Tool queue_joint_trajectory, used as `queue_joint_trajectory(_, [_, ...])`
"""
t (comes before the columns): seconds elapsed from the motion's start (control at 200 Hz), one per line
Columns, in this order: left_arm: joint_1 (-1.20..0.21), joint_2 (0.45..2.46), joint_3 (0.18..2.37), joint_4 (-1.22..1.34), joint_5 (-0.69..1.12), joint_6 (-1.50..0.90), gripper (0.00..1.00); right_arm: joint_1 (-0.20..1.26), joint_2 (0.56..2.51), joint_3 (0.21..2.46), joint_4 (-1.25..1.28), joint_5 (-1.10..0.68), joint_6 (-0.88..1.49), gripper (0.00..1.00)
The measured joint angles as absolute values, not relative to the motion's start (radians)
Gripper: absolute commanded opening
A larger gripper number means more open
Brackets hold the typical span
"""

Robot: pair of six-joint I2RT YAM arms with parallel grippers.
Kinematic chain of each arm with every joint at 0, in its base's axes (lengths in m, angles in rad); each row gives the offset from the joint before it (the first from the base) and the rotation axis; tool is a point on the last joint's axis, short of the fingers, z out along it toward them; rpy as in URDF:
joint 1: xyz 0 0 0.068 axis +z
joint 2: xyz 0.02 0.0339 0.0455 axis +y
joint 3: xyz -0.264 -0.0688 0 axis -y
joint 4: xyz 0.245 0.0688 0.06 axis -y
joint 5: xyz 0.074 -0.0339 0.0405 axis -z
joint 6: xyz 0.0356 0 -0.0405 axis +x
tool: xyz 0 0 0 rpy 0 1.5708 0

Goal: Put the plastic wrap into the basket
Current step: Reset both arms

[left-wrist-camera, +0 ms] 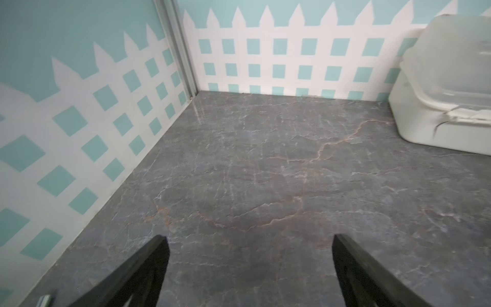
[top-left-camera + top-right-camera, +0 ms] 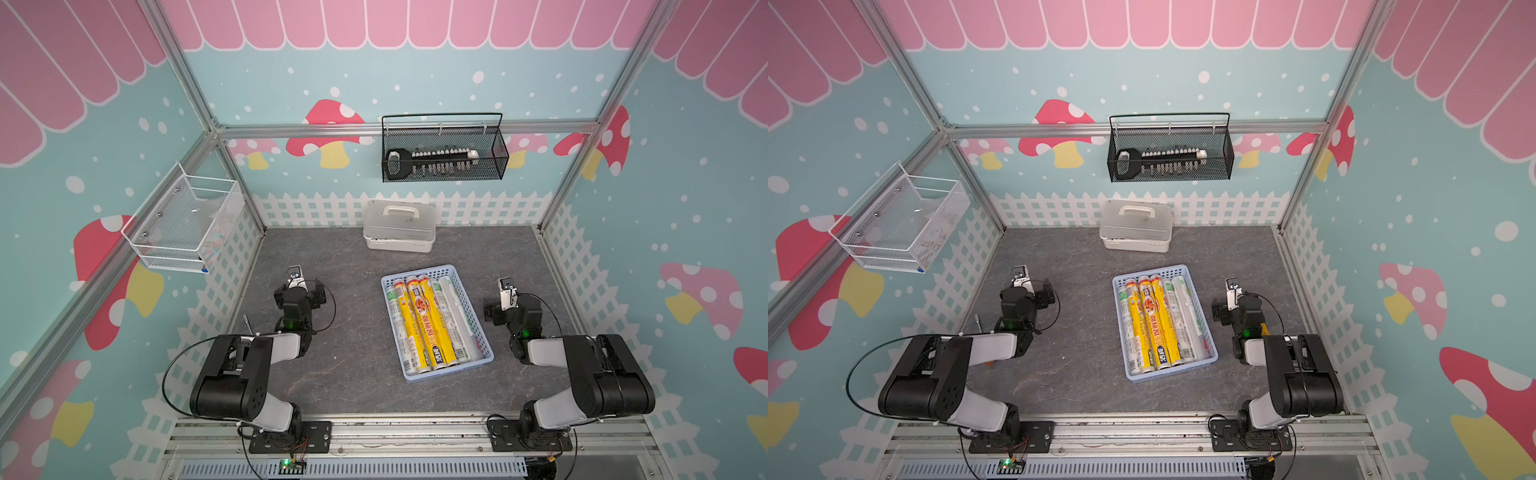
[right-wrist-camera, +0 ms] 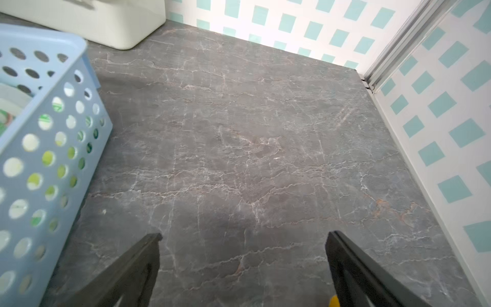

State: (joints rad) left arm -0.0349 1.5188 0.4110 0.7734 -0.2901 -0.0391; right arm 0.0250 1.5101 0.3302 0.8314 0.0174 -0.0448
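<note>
The light-blue basket (image 2: 451,371) (image 2: 1173,372) stands on the grey table between my two arms. Several rolls of plastic wrap (image 2: 428,324) (image 2: 1156,322) lie in it side by side, yellow ones in the middle and white-and-green ones at the sides. My left gripper (image 1: 249,236) is open over bare table, well to the left of the basket. To the right of the basket my right gripper (image 3: 244,234) is open and holds nothing. The basket's perforated wall (image 3: 42,36) is close beside it, and the rolls (image 3: 10,106) show over the rim.
A white lidded box (image 2: 400,226) (image 1: 438,119) (image 3: 106,24) stands at the back by the fence-patterned wall. A black wire basket (image 2: 444,153) hangs on the back wall. A white wire basket (image 2: 183,224) hangs on the left wall. Walls enclose the table on three sides.
</note>
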Motion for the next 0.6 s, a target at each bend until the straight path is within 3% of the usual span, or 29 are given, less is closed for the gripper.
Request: queue_joint_trajectory(0.595, [-0.040,1.532,0.396,0.843,-0.242,-0.064,0.99,0.046,1.516,0.368,0.865,0.107,-0.045,1.00])
